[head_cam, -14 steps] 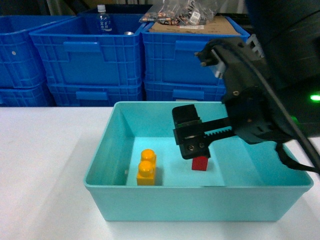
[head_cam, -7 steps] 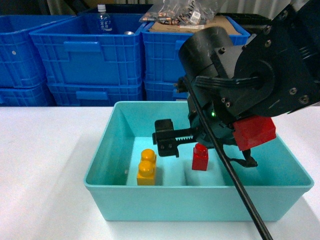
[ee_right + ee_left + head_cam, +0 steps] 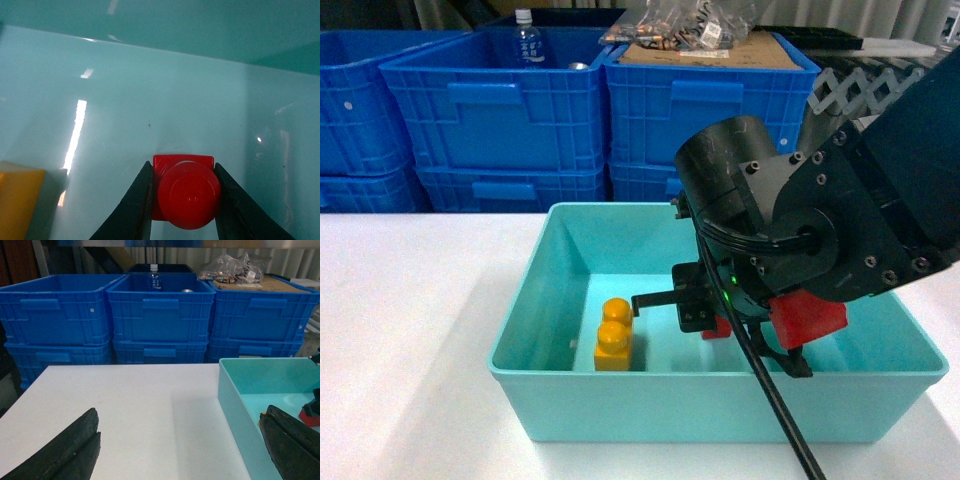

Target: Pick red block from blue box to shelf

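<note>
The right pincer is down inside the blue box, its two fingers pressed against either side of the red block, which stands on the box floor near the yellow brick. This is the grasping step; next comes a straight lift clear of the rim, then a carry to the shelf, which is not in view. The left pincer hangs spread wide and empty over the white counter.

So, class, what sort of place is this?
Probably a storeroom or warehouse work area: stacked blue crates holding loose goods stand behind a plain white table, where a turquoise tub holds toy bricks.
</note>
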